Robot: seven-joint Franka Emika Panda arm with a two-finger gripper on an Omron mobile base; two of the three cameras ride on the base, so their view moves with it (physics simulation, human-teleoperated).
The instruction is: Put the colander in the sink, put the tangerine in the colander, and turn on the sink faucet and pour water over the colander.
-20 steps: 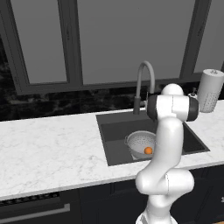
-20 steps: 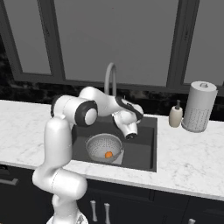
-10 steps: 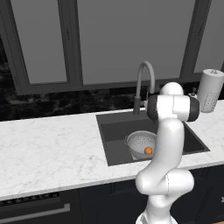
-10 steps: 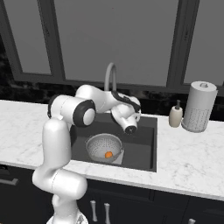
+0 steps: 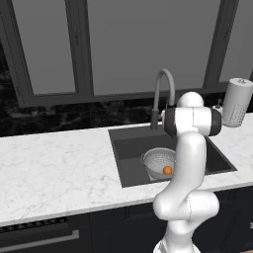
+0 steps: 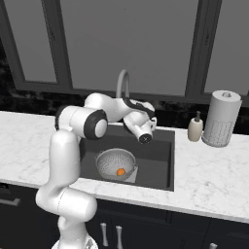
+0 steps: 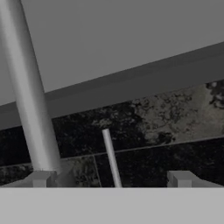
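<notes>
The silver perforated colander (image 6: 113, 162) (image 5: 157, 159) sits in the dark sink (image 6: 158, 165) (image 5: 129, 148). The orange tangerine (image 6: 120, 171) (image 5: 167, 170) lies inside it. Behind the basin rises the gooseneck sink faucet (image 6: 122, 83) (image 5: 166, 79) (image 7: 27, 96). My gripper (image 6: 150, 121) (image 7: 111, 179) hovers above the basin's back edge, close to the faucet's right side, pointing at the back wall. It is open, and in the hand view the faucet's thin lever (image 7: 111, 157) stands between the fingertips (image 7: 41, 178). Water is out of view.
A small soap dispenser bottle (image 6: 195, 129) and a tall white perforated cylinder (image 6: 222, 119) (image 5: 236, 102) stand on the marble counter (image 6: 214, 170) right of the sink. Dark windows and a black marble backsplash (image 7: 175, 127) run behind. My arm hides the sink's right part in the left base view.
The hand has lifted a little beside the faucet. Colander and tangerine have stayed put.
</notes>
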